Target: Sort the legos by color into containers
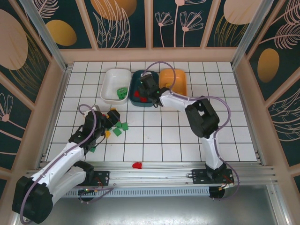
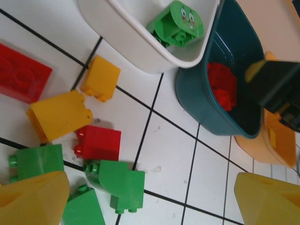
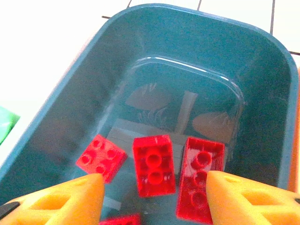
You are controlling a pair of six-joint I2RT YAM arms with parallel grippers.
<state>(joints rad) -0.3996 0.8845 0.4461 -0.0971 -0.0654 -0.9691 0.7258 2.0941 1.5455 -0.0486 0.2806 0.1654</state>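
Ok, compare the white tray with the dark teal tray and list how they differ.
Colour: the white tray is pale, the teal tray dark. Contents: the white tray holds green bricks, the teal tray red bricks. The open right gripper hangs over the teal tray; the white tray has no gripper above it. Both are shallow, rounded rectangles of like size, standing side by side.

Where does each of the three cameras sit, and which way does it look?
Top external: above and behind, looking down on the tiled table; left arm and right arm show, bases at bottom.
Left wrist: low over loose bricks, facing the white tray; left pincer spread across the bottom.
Right wrist: over the teal tray, looking down at red bricks; right pincer open at the bottom.
Both wrist views share the teal tray with red bricks.
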